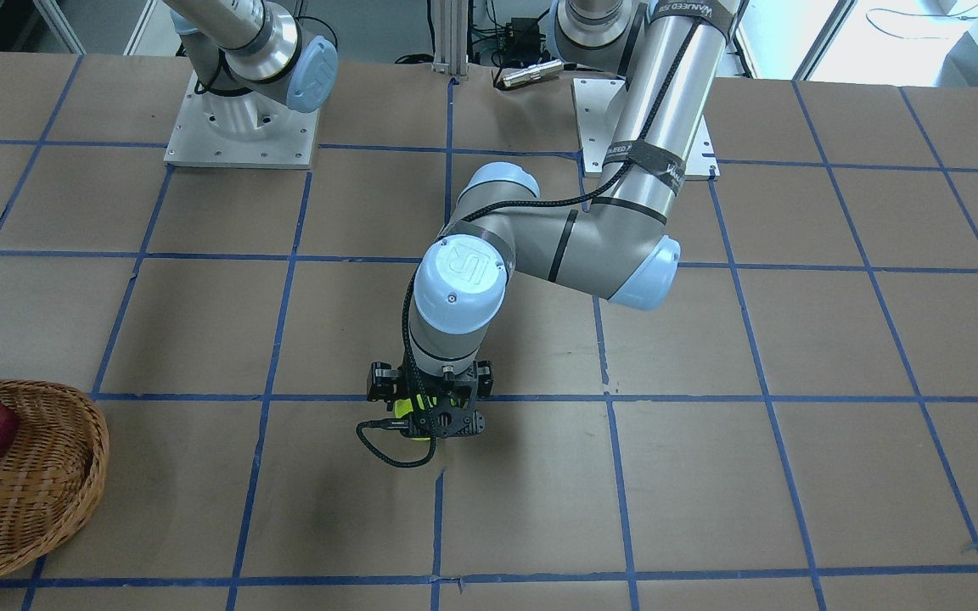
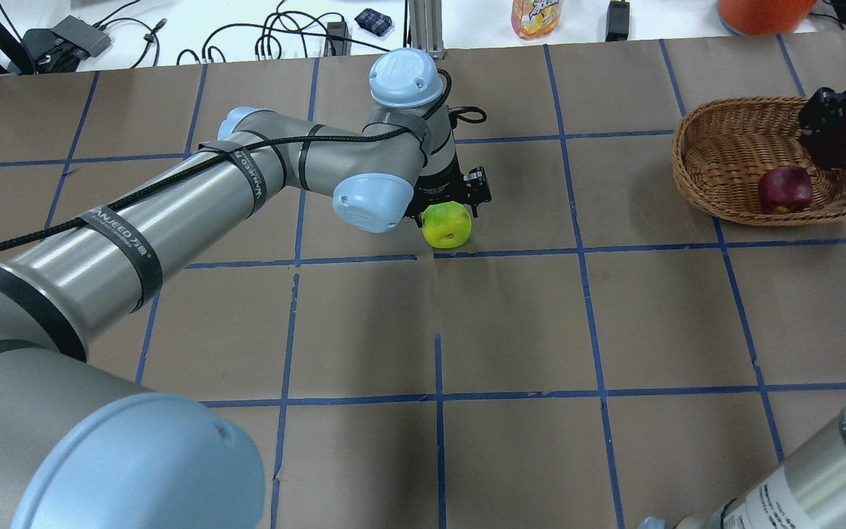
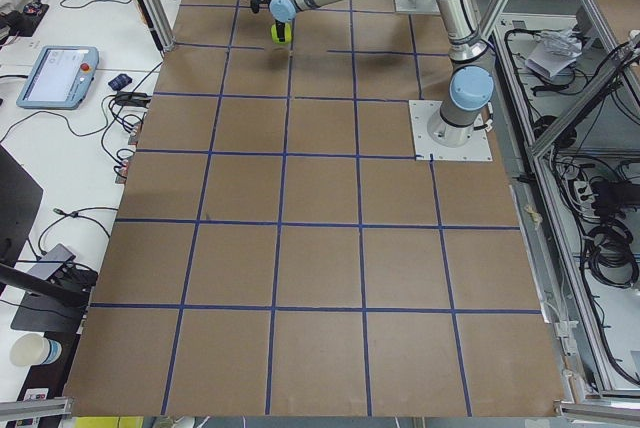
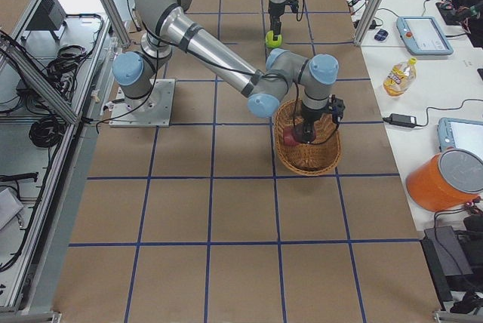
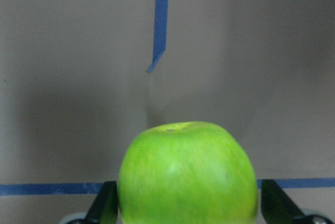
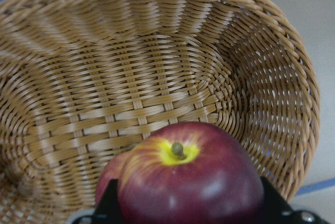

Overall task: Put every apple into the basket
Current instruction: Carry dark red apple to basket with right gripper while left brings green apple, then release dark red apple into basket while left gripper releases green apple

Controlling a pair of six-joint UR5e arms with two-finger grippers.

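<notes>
The left claw [image 1: 431, 406] is down over the green apple [image 2: 446, 225] near the middle of the counter [image 2: 511, 323], its fingers close along both sides of the fruit (whether they actually press in, I cannot tell). At the far right, the right claw [image 2: 838, 136] holds a dark red apple [image 6: 189, 182] over the wicker basket [image 2: 717, 147]. A second red apple [image 2: 785, 189] lies inside the basket just beside it.

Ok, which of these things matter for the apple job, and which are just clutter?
Job: green apple in the left gripper; dark apple in the right gripper; red apple; basket.
Lying about: drink bottle; orange bucket; tablet.
</notes>
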